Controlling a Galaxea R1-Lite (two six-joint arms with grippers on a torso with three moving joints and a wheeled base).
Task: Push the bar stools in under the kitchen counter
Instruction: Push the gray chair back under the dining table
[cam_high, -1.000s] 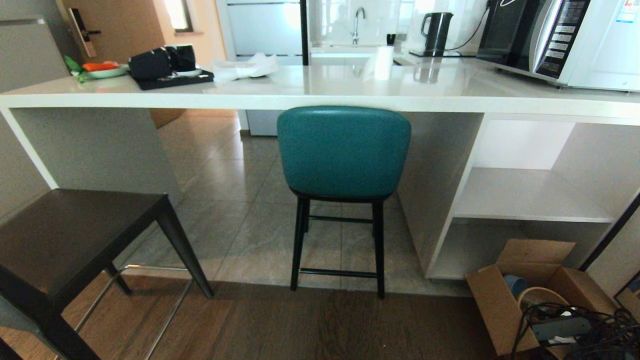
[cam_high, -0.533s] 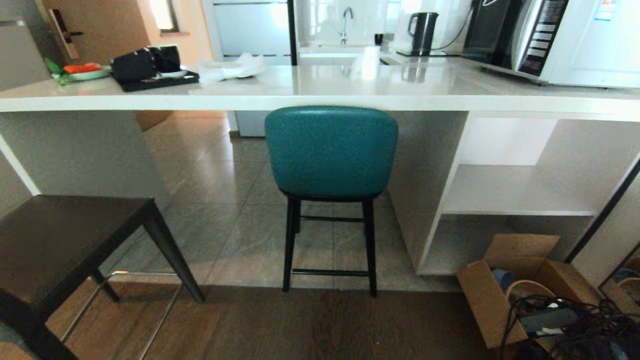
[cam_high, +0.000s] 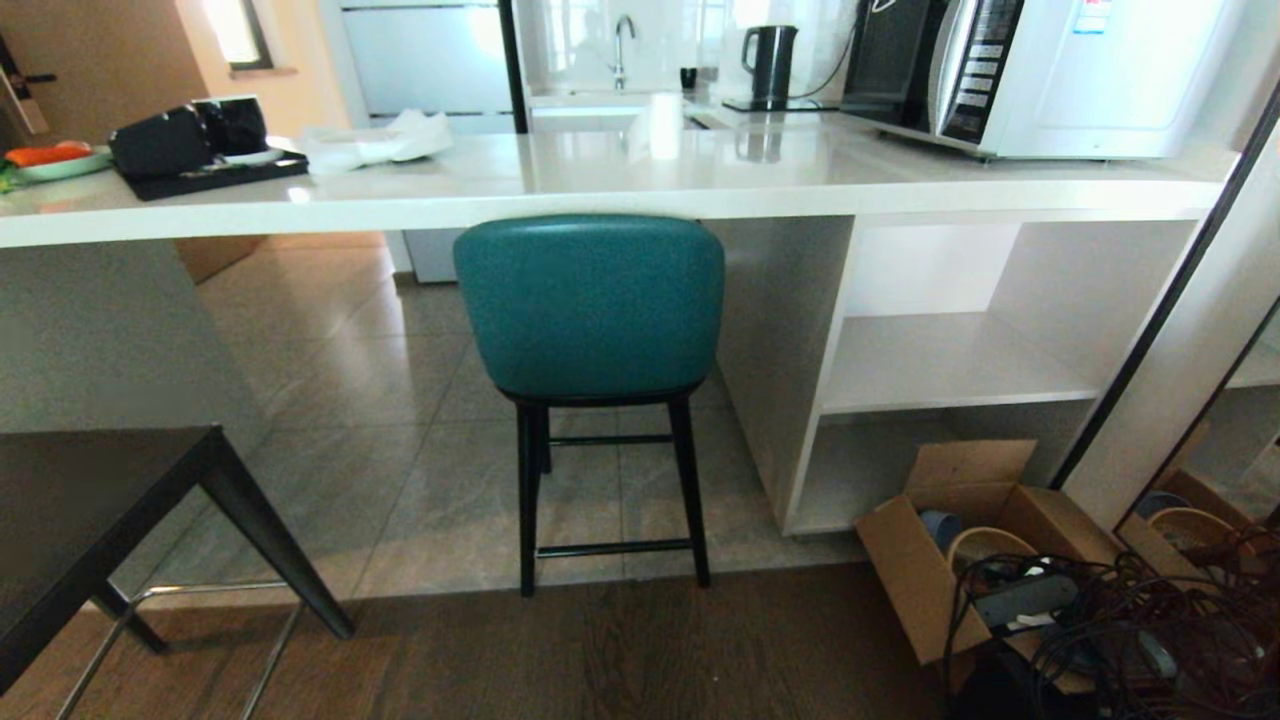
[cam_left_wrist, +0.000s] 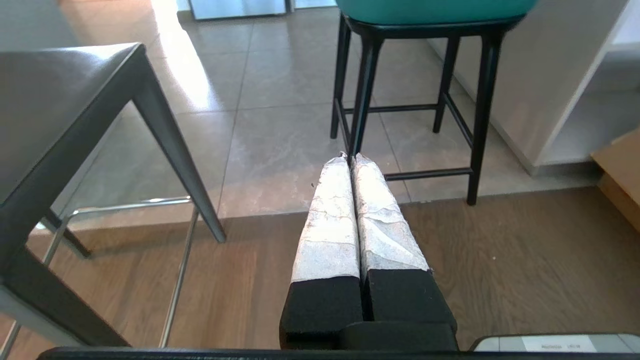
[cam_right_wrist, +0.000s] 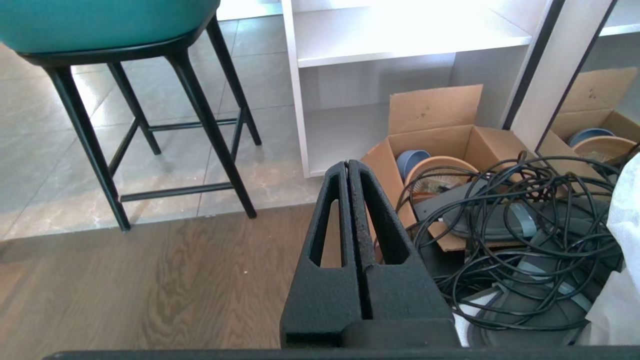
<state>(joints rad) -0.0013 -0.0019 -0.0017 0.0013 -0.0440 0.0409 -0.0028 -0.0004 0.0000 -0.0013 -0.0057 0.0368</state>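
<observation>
Since a second ago the camera has swung rightward, so everything is seen shifted left. At far left the grey stool (cam_high: 90, 520) is left standing clear of the kitchen counter (cam_high: 560, 195). At centre the teal stool (cam_high: 592, 310) is tucked beneath its edge. Left gripper (cam_left_wrist: 352, 159) and right gripper (cam_right_wrist: 348, 164) are held closed and empty above the wooden floor (cam_high: 640, 650).
</observation>
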